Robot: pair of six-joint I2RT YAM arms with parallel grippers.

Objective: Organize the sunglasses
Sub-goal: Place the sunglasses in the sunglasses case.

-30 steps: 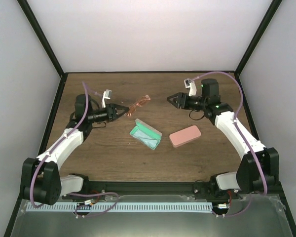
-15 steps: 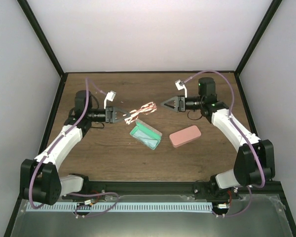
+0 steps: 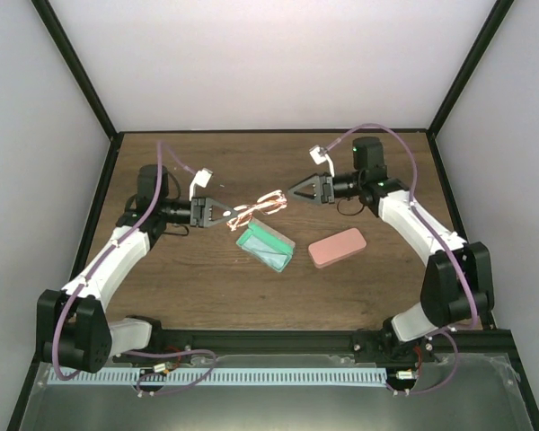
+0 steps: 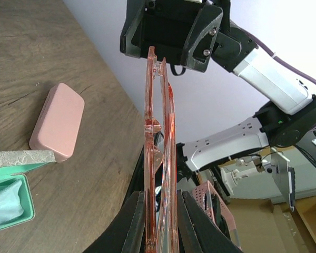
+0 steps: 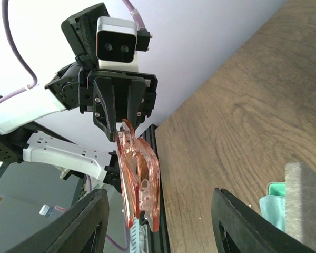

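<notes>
Over the last second your right gripper [image 3: 294,191] has edged a little closer to the middle of the worktop [image 3: 207,287], and your left gripper [image 3: 226,214] has carried the sunglasses [image 3: 259,205] out to meet it. The pair now hangs in the air over the far-middle of the worktop, clamped at one end by the left gripper. The right gripper's jaws stand wide apart around the free end, not visibly touching it. That looks like a handover or a two-handed fold about to begin.

The frame is thin, translucent salmon plastic, probably slick and springy. Nearer you, the mint-green case [image 3: 265,244] lies open, hard-shelled, with a soft cloth [image 4: 1,203] inside. The pink case [image 3: 337,247] beside it is closed, rounded and matte.
</notes>
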